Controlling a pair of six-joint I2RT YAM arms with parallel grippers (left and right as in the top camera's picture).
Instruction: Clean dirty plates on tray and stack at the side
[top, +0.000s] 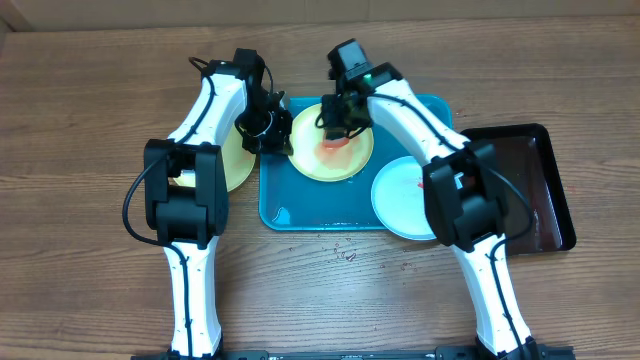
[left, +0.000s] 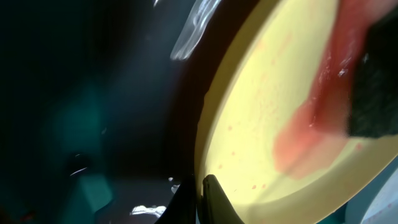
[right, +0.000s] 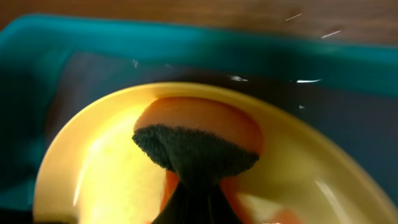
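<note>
Sponge (right: 196, 146) first, right up against the right wrist camera: a dark scrub face over an orange body, clenched in the right fingers (right: 194, 202) and pressed down on the yellow plate (top: 332, 150). That plate sits in the tray (top: 300, 205) toward 12 o'clock, with a red smear (left: 311, 124) across its middle, just where the sponge bears. From 9 o'clock the left fingers (left: 209, 198) straddle the plate's rim; whether they pinch it or only brace it I cannot tell. A blue plate (top: 405, 198) lies at the tray's 4 o'clock corner, overhanging the rim, with faint red on it too. A second plate (top: 238, 165), also yellow, rests off the tray at 9 o'clock on the table (top: 90, 150), half under the left arm. A black tray (top: 530, 180) stands at 3 o'clock.

To my eye this is the scrubbing step, with the blue plate yet to be done. Doing it well means a scrub face held flat on the red, worked in short overlapping passes from the middle out toward the rim. Pressure should be light enough that the plate neither skates nor tips. The left side should steady the rim, clear of the sponge's path.
</note>
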